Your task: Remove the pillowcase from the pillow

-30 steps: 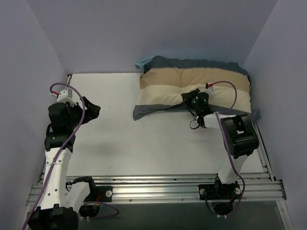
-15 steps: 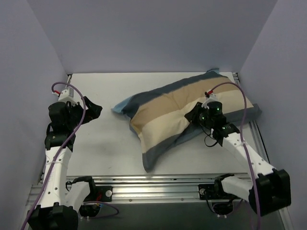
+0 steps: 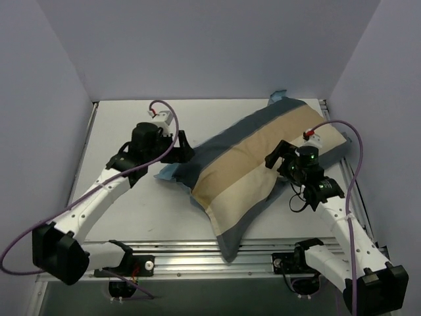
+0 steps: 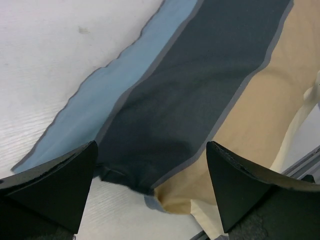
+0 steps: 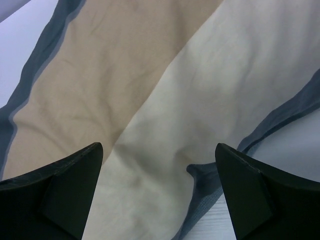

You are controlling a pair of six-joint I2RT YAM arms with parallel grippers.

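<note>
The pillowcase (image 3: 243,164), slate-blue with broad tan and cream stripes, lies stuffed and slanted across the table from the far right corner to the near rail. The pillow is hidden inside it. My left gripper (image 3: 186,148) is open at the cover's left edge. In the left wrist view its fingers (image 4: 50,195) straddle the dark blue stripe (image 4: 200,75) and a lighter blue flap (image 4: 110,95), holding nothing. My right gripper (image 3: 275,158) is open over the right side. Its fingers (image 5: 260,195) stand wide above the cream stripe (image 5: 200,90), and nothing sits between them.
The white table (image 3: 131,118) is enclosed by lilac walls on the left, back and right. A metal rail (image 3: 177,263) runs along the near edge, and the cover's near corner (image 3: 230,247) reaches it. Purple cables loop from both arms.
The right gripper has opened and let go of the cover. The covered pillow swung round and came nearer. The left arm travelled from the far left wall to the cover's left edge.
</note>
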